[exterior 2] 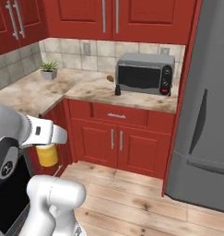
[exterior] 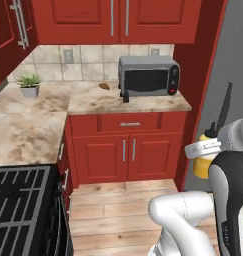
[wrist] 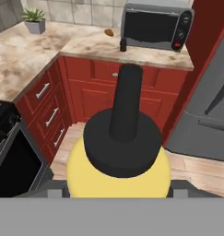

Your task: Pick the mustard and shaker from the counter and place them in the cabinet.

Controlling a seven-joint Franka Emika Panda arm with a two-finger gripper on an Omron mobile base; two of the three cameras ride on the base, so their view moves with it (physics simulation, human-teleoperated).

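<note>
A red kitchen corner: the marbled table (exterior: 43, 115) wraps round below red wall doors, with a grey microwave (exterior: 148, 75) at its right end, a small potted plant (exterior: 29, 85) at the far left, and a small brown lump (exterior: 104, 86) near the backsplash. A grey fridge (exterior 2: 205, 115) stands to the right, and a black stove (exterior: 18, 200) shows at the lower left over the wooden floor.

The shaker (exterior: 125, 96) stands upright on the table just in front of the microwave's left corner, well apart from the arm.

The end effector (exterior: 205, 150) is clenched around the mustard (exterior: 205, 160), held up in the air over the floor, away from the table. In the hand view the bottle's yellow shoulder and dark pointed cap (wrist: 125, 120) rise straight up between the fingers, right against the camera. From the right base view the yellow body hangs below the white hand (exterior 2: 44, 133).
</note>
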